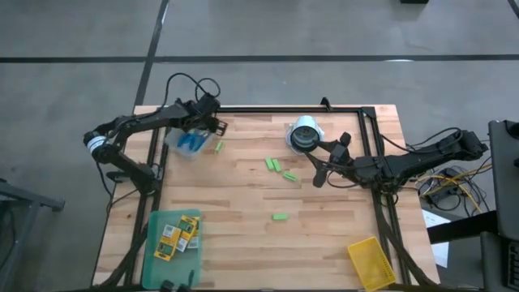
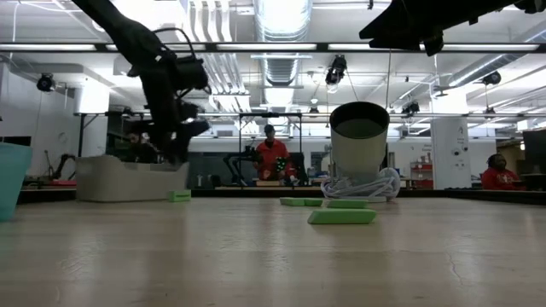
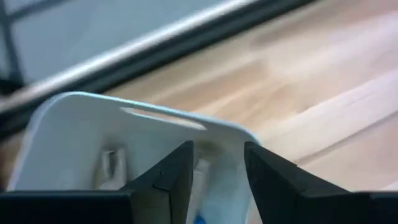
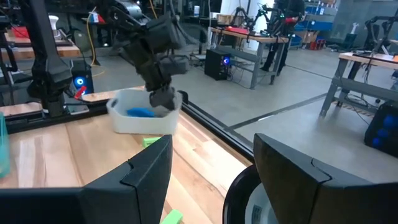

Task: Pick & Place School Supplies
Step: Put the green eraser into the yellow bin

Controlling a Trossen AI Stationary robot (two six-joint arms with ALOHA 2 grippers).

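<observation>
A white bin [image 1: 185, 144] at the table's far left holds blue-handled scissors [image 4: 140, 112]. My left gripper [image 3: 217, 149] hangs open just above the bin's right end [image 4: 173, 107], fingers slanting down, nothing between them. Light-green erasers lie loose on the wood: one [image 1: 219, 146] beside the bin, three [image 1: 276, 165] mid-table, one [image 1: 280, 216] nearer the front. Crayon boxes [image 1: 180, 233] lie flat in the green tray [image 1: 156, 247] at front left. My right gripper [image 4: 211, 146] waits open at the right, about level, beside a grey cup [image 1: 304, 134].
A yellow bin [image 1: 371, 261] stands at the front right corner. The grey cup [image 2: 358, 145] has a white cord heaped at its base [image 2: 363, 186]. A black frame rail [image 1: 284, 109] runs along the far edge. Bare wood lies mid-table around the erasers.
</observation>
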